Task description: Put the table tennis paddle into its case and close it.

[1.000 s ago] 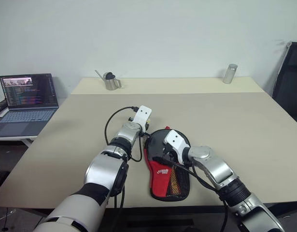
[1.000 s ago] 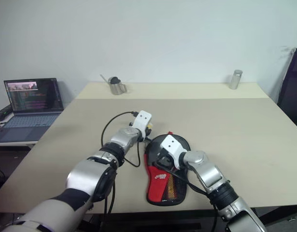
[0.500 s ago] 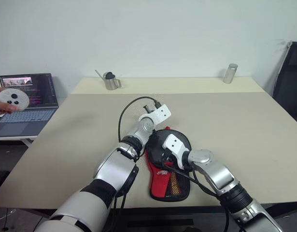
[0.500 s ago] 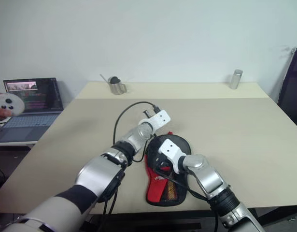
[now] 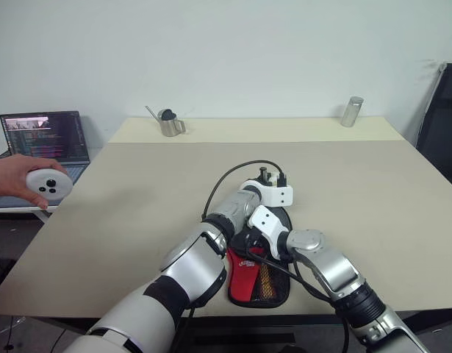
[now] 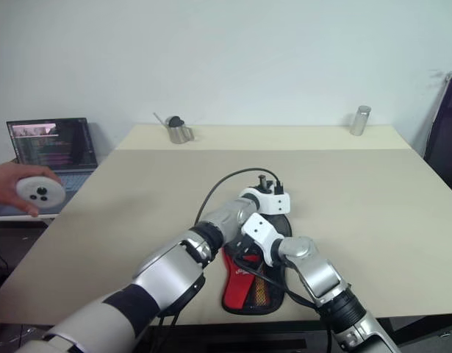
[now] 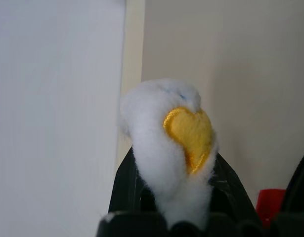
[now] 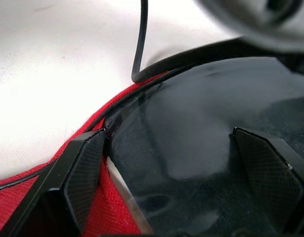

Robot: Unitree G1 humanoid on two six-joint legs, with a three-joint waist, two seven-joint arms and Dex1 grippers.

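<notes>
The case [image 5: 259, 276] lies near the table's front edge, its red panel and mesh pocket facing up. The paddle's glossy black face [image 8: 201, 128] lies inside the case's red rim [image 8: 117, 197]; its handle is hidden. My right gripper [image 8: 174, 197] is open, with one finger [image 8: 77, 173] on each side over that face. My left gripper [image 7: 176, 197] is above the case's round far end [image 5: 278, 220]. It is shut on a white fluffy tuft with a yellow heart [image 7: 186, 133]. I cannot tell whether the tuft is attached to the case.
At the left edge, a person's hand holds a round white device [image 5: 45, 184] in front of an open laptop [image 5: 42, 147]. A metal cup [image 5: 168, 123] and a metal can [image 5: 350, 112] stand at the table's far edge [image 5: 248, 140]. A black chair [image 5: 442, 125] is at the right.
My left arm has swung right, from beside the case to over its round end, and its wrist has rolled. A hand with a round white device has come in at the left. The right gripper stayed put.
</notes>
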